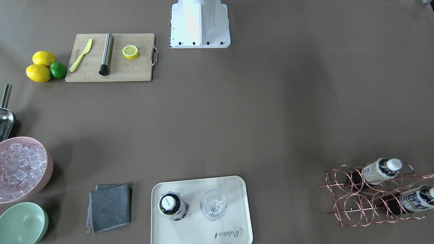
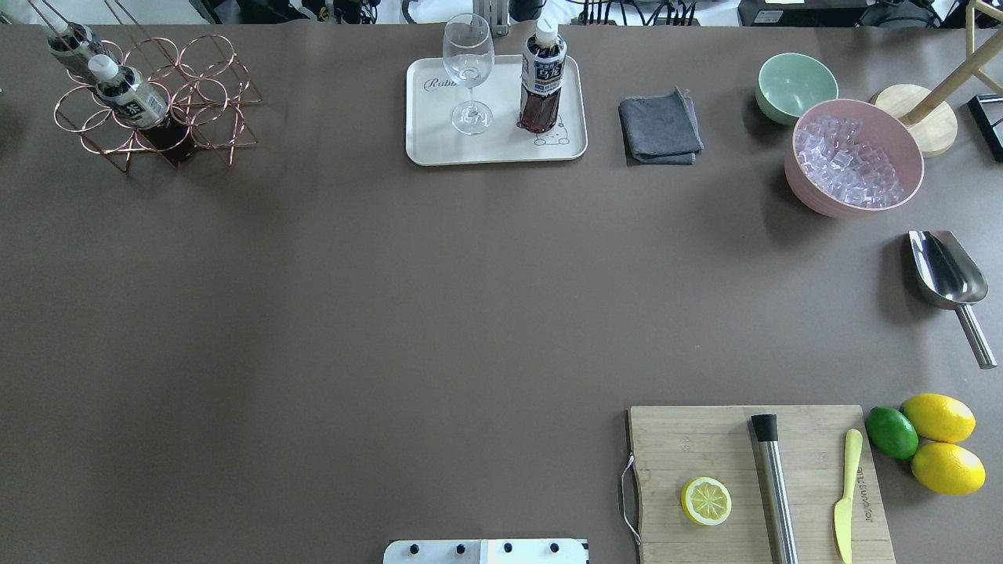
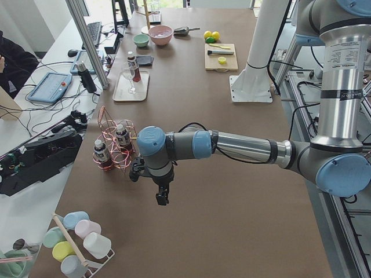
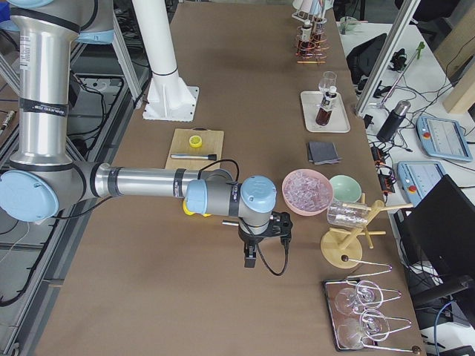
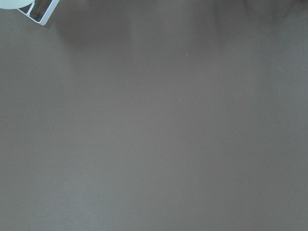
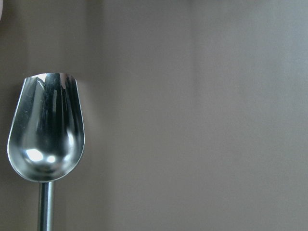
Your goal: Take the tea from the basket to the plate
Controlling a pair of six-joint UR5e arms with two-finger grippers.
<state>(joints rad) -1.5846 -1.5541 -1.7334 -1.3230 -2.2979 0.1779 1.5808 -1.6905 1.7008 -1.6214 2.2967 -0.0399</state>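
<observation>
The tea (image 1: 378,171), with a white cap and pale beige label, lies tilted in a cell of the copper wire basket (image 1: 352,203) at the table's far left corner; it also shows in the overhead view (image 2: 129,98). The cream plate (image 1: 200,234) marked "Rabbit" lies at the far middle edge (image 2: 439,145). My left gripper (image 3: 162,198) hangs above bare table beside the basket; I cannot tell if it is open. My right gripper (image 4: 251,261) hangs over the steel scoop (image 6: 45,130); I cannot tell its state either.
A blue-and-white labelled bottle (image 1: 418,200) also lies in the basket. A dark-labelled bottle (image 2: 541,78) and a wine glass (image 2: 468,70) stand on the plate. A grey cloth (image 2: 660,127), mint bowl (image 2: 795,86), pink ice bowl (image 2: 854,157) and cutting board (image 2: 705,446) are on the right.
</observation>
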